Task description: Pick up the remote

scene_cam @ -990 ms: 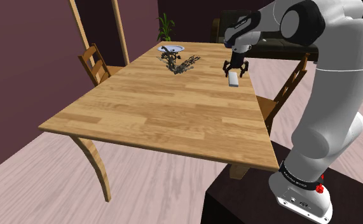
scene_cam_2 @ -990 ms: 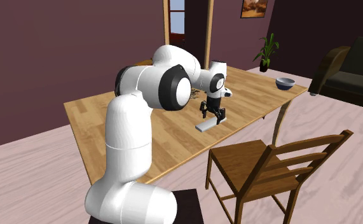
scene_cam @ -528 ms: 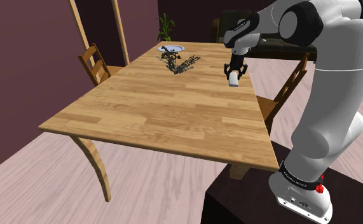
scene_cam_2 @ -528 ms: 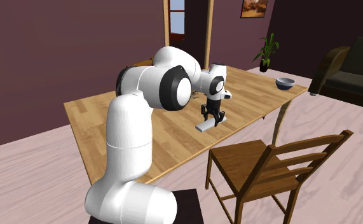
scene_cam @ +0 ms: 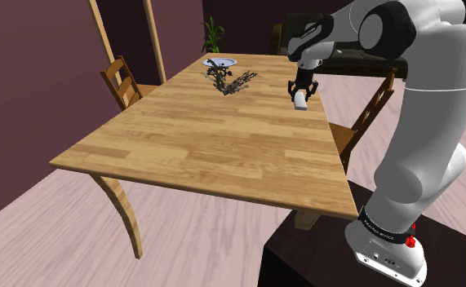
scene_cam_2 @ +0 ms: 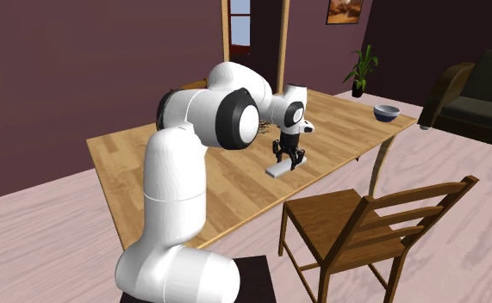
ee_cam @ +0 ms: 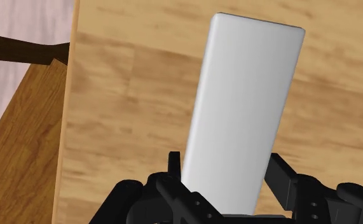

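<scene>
- Gripper [ee_cam: 224,175] had its black fingers [ee_cam: 281,177] closed on both long sides of the remote [ee_cam: 246,102], near one end.
- Remote: plain pale grey slab, smooth, with rounded corners.
- It lay on the wood-grain table [scene_cam: 198,139], near the edge beside a slatted wooden chair [scene_cam_2: 364,224].
- Long axis ran straight out from the fingers, roughly parallel to that edge.

Glossy white arm [scene_cam: 425,130] of rounded tubular segments, dark grey rings [scene_cam_2: 221,120] at the joints, black lettered band [scene_cam: 379,222] above a white foot [scene_cam: 386,257], small red button [scene_cam: 410,242], all-black gripper [scene_cam: 300,90], dark box stand [scene_cam: 304,262]
</scene>
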Controlling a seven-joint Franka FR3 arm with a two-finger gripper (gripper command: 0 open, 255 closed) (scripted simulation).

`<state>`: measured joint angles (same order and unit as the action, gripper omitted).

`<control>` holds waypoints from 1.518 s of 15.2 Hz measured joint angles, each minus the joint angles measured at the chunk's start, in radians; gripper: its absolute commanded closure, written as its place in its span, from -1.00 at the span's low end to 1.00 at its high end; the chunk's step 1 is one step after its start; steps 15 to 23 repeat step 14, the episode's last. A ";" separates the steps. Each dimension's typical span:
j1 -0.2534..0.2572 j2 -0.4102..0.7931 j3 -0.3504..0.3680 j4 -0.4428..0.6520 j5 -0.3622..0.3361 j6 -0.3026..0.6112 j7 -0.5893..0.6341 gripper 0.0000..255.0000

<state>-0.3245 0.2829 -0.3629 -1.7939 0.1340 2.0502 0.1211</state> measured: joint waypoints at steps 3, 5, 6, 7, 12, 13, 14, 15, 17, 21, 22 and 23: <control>0.001 -0.009 -0.001 0.027 -0.006 -0.035 0.005 1.00; 0.003 -0.023 -0.003 0.035 -0.011 -0.056 0.009 1.00; 0.003 -0.029 -0.004 0.039 -0.014 -0.066 0.009 1.00; 0.003 -0.030 -0.004 0.052 -0.015 -0.080 0.012 1.00; 0.002 -0.041 -0.007 0.109 -0.022 -0.147 0.016 1.00; 0.001 -0.044 -0.008 0.118 -0.023 -0.159 0.016 1.00; 0.002 -0.047 -0.008 0.121 -0.024 -0.164 0.018 1.00; 0.002 -0.047 -0.008 0.121 -0.024 -0.164 0.018 1.00; 0.002 -0.047 -0.008 0.121 -0.024 -0.164 0.018 1.00; 0.002 -0.047 -0.008 0.121 -0.024 -0.164 0.018 1.00; 0.002 -0.047 -0.008 0.121 -0.024 -0.164 0.018 1.00; 0.002 -0.047 -0.008 0.121 -0.024 -0.164 0.018 1.00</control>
